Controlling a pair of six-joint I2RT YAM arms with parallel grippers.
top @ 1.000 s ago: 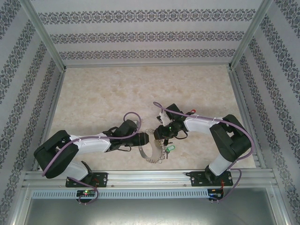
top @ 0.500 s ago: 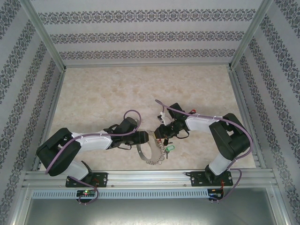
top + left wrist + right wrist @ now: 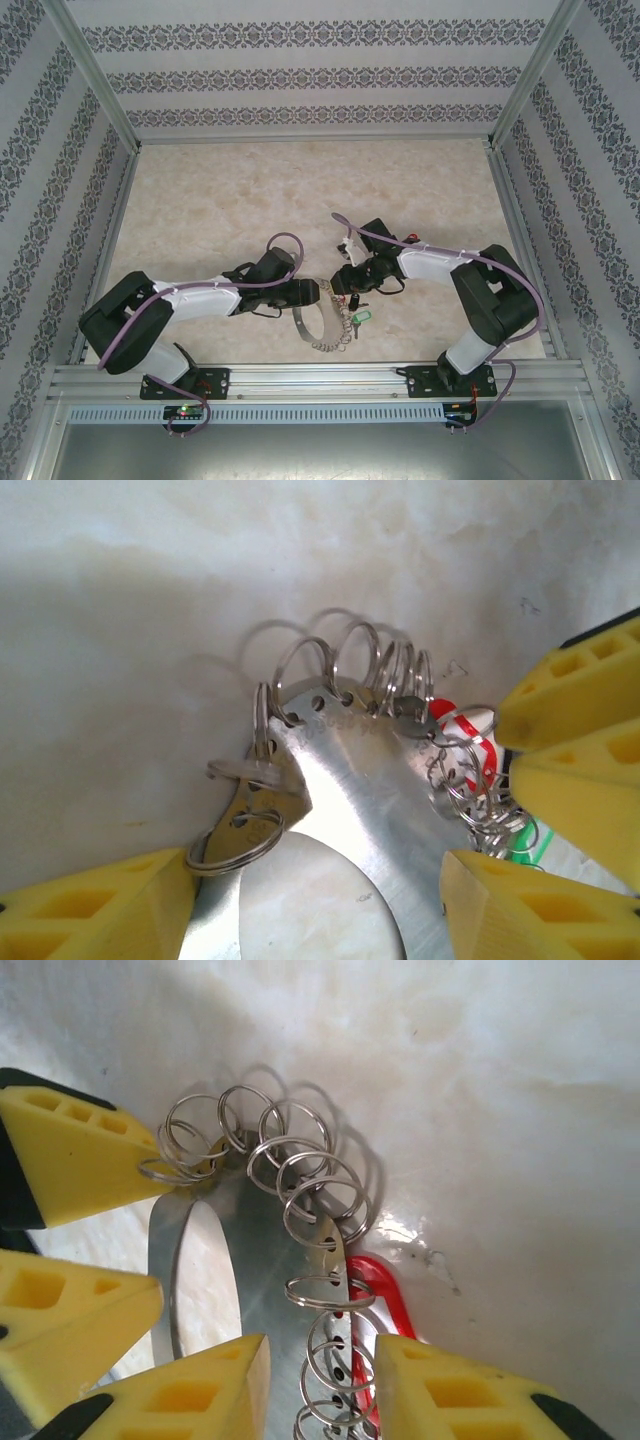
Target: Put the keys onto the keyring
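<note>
Top external view: arms meet at the 6 o'clock side of the table (image 3: 220, 210), left gripper (image 3: 311, 293) and right gripper (image 3: 344, 284) nose to nose over the keyring (image 3: 303, 323). Green key (image 3: 361, 319) sits at the keyring's 3 o'clock, beside the small rings (image 3: 300, 1175).

Left wrist view: left jaws stand wide, with both limbs of the keyring against their inner faces. They are opening over it, not grasping it.

Right wrist view: red key (image 3: 393, 1290) at 4 o'clock of the band, just beside one right jaw. Right jaws straddle the band edge and its rings; pinching or merely bracketing, cannot tell.

Step, as I judge it: working the red key onto a small ring. Best done with the left arm holding the keyring steady while the right takes the key by its head and feeds it along the ring's coil, no forcing.

Unclear:
- key blades are hidden
- whether either key is already threaded
- keyring's near half is cut off in both wrist views
- rings overlap too much to count
</note>
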